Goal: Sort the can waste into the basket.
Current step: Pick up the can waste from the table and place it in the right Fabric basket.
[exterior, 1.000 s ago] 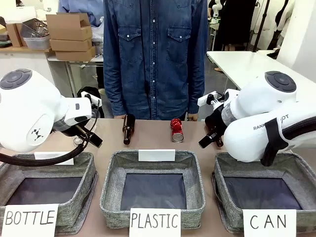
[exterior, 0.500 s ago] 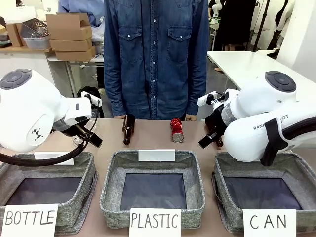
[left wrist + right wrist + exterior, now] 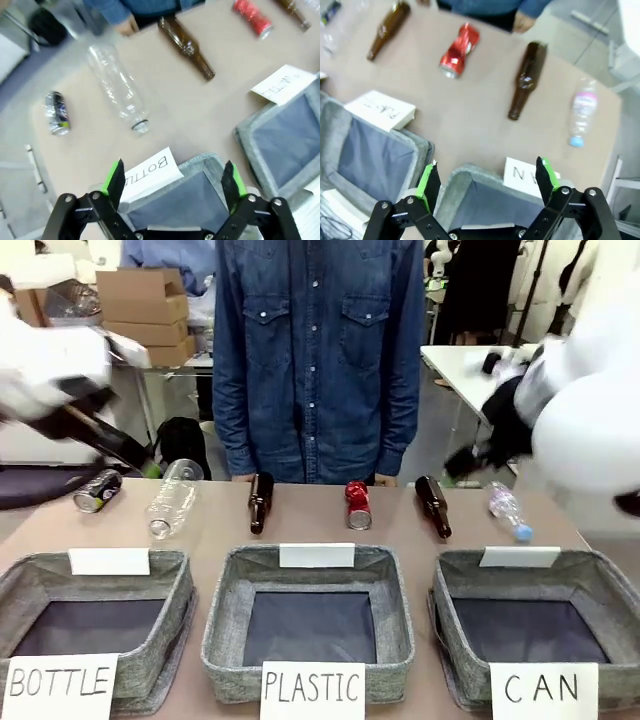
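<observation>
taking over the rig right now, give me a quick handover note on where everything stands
Left gripper: open, empty, over the BOTTLE bin.
Right gripper: open, empty, over the far rim of the CAN basket.
Red can: lying on the table at the far side, between two brown bottles.
Dark can: lying at the far left, beside a clear plastic bottle.
Done: nothing, the CAN basket holds no can.
Left: both cans go into it.
</observation>
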{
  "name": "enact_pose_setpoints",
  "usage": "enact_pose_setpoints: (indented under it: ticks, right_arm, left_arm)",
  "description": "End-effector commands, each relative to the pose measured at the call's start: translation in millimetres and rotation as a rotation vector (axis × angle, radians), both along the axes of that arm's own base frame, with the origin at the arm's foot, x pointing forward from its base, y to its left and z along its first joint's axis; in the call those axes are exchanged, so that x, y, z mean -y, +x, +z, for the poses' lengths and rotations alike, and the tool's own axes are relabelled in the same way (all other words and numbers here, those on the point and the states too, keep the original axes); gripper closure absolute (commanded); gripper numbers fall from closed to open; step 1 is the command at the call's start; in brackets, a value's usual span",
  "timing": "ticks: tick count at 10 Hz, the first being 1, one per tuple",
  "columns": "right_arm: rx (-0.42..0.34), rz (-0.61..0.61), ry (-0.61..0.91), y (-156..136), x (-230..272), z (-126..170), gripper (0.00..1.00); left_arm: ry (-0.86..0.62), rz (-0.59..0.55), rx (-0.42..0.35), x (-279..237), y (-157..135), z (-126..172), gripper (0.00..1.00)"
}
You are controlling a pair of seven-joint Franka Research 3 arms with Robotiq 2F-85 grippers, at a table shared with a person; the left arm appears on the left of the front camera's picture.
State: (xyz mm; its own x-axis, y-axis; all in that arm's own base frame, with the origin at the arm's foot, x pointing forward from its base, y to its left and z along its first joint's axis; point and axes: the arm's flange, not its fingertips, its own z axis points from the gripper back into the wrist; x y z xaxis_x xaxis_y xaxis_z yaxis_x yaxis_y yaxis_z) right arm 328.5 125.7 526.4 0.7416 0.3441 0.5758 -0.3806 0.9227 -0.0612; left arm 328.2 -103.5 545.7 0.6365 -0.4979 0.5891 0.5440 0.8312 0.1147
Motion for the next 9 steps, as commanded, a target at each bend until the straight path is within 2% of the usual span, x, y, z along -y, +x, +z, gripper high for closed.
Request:
enact_pose_setpoints:
  ticks: [1, 2, 3, 4, 5, 6, 7, 8, 9]
  right_arm:
    - [-0.071, 0.049, -0.022, 24, -15, -44, 0.0]
    - [-0.071, 0.049, -0.022, 24, -15, -44, 0.0]
    - [0.01, -0.003, 0.0, -10, 4, 9, 0.0]
    - [-0.145, -0.016, 0.128, -6, 18, -4, 0.0]
    - [-0.327, -0.039, 0.447, -3, 44, -3, 0.0]
    - [-0.527, -0.027, 0.704, -1, 74, -3, 0.0]
    - [-0.655, 0.059, 0.924, -1, 105, -3, 0.0]
    - [-0.664, 0.007, 1.104, 1, 135, -6, 0.0]
    - [-0.637, 0.013, 1.207, 1, 154, -9, 0.0]
  left_arm:
    - [0.045, -0.008, -0.066, 15, 28, -46, 0.0]
    - [0.045, -0.008, -0.066, 15, 28, -46, 0.0]
    - [-0.004, -0.001, 0.008, -4, -10, 9, 0.0]
    - [-0.123, -0.204, -0.242, -10, -5, 4, 0.0]
    - [-0.338, -0.364, -0.442, -33, 0, 8, 0.0]
    - [-0.57, -0.47, -0.58, -62, 7, 9, 0.0]
    - [-0.889, -0.592, -0.681, -94, 17, 8, 0.0]
    - [-1.103, -0.545, -0.657, -123, 24, 4, 0.0]
    - [-1.198, -0.515, -0.618, -136, 25, 4, 0.0]
